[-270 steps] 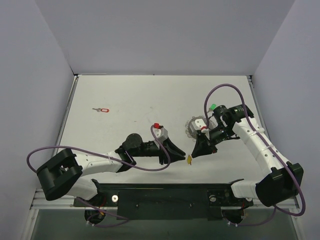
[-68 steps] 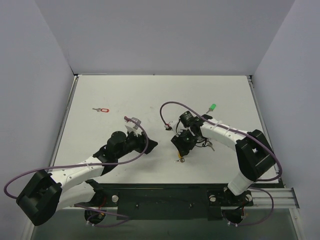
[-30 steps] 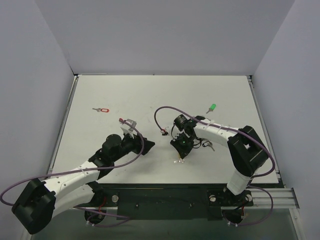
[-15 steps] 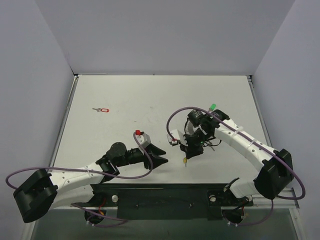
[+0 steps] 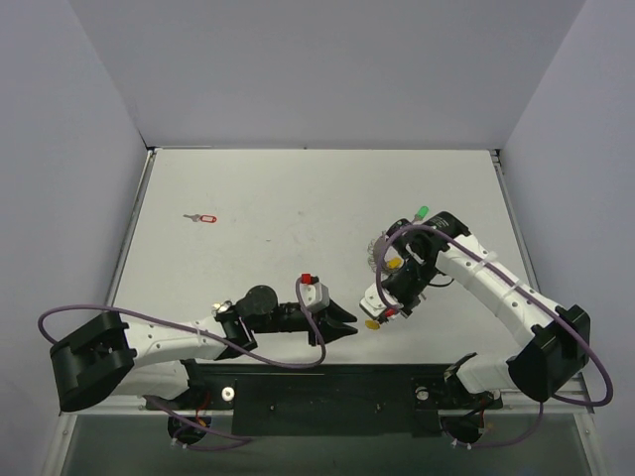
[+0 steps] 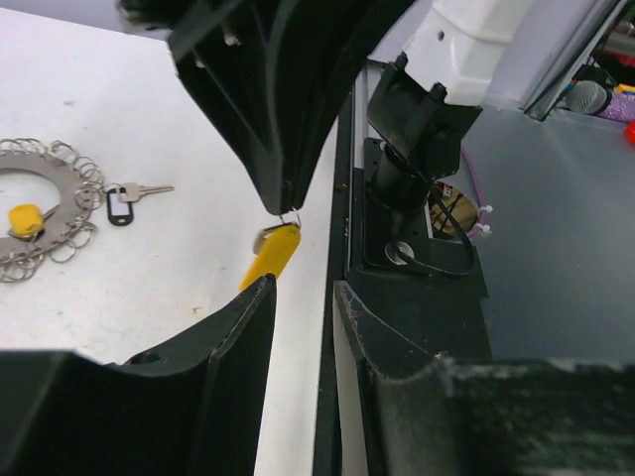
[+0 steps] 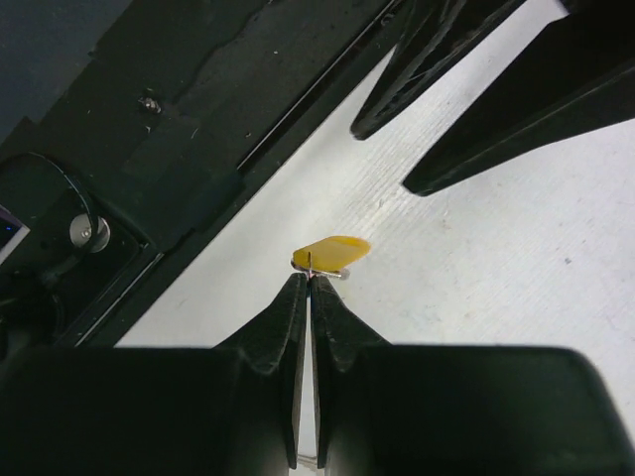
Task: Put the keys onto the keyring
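Note:
My right gripper (image 5: 378,315) is shut on the small wire loop of a yellow key (image 5: 372,322) and holds it well above the table near the front edge. The key also shows in the right wrist view (image 7: 332,253) and in the left wrist view (image 6: 273,256). My left gripper (image 5: 347,323) is open and empty, its fingertips (image 6: 263,288) just short of that key. The keyring (image 5: 377,248) lies behind the right arm, partly hidden, with a yellow-headed key (image 6: 25,218) on it. A dark grey key (image 6: 121,201) lies beside the ring. A green key (image 5: 423,212) and a red key (image 5: 203,218) lie apart.
The black base rail (image 5: 327,382) runs along the near table edge, right beside both grippers (image 6: 407,248). Purple cables (image 5: 268,337) loop over both arms. Grey walls close the table on the left, back and right.
My right gripper has turned the yellow key. My left gripper has swung right along the front edge up to the key.

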Controlling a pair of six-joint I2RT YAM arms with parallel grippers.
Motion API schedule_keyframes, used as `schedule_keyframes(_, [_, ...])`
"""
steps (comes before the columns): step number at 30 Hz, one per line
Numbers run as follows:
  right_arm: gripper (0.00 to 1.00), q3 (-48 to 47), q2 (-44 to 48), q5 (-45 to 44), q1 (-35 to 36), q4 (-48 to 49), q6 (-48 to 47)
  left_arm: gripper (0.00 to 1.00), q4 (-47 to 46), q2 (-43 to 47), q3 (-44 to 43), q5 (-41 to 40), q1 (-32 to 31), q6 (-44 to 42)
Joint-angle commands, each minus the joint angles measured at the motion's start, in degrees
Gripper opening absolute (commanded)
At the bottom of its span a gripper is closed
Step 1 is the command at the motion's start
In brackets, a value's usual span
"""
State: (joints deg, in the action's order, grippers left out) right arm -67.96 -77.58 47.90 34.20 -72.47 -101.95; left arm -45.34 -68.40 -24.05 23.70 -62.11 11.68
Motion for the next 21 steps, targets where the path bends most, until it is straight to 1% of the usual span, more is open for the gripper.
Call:
schedule_keyframes(1, [0.0, -1.6, 2.1, 4.3, -0.6, -14.4, -9.8, 0.38, -6.0, -2.9, -2.7, -1.6, -3.1, -2.5])
schedule_keyframes(5, [0.0, -1.5, 2.1, 5.1, -0.9, -15.3, -11.4, 0.38, -6.2, -4.5, -3.7, -4.7, -5.5, -4.4])
schedule_keyframes(12, [0.0, -0.7, 1.8, 6.2, -1.1, -15.3, -12.0, 0.37, -5.6, -5.5, -4.1, -13.2, -7.7, -6.6])
schedule_keyframes(16, [0.0, -0.6, 1.3, 8.0, -1.8, -14.8, -10.0, 0.35, -4.9, -6.0, -4.8, -15.7, -8.6, -7.7])
schedule_keyframes(21, [0.0, -0.4, 1.3, 8.9, -1.9, -13.0, -5.0, 0.35, -4.9, -6.1, -4.9, -18.1, -9.2, -8.0])
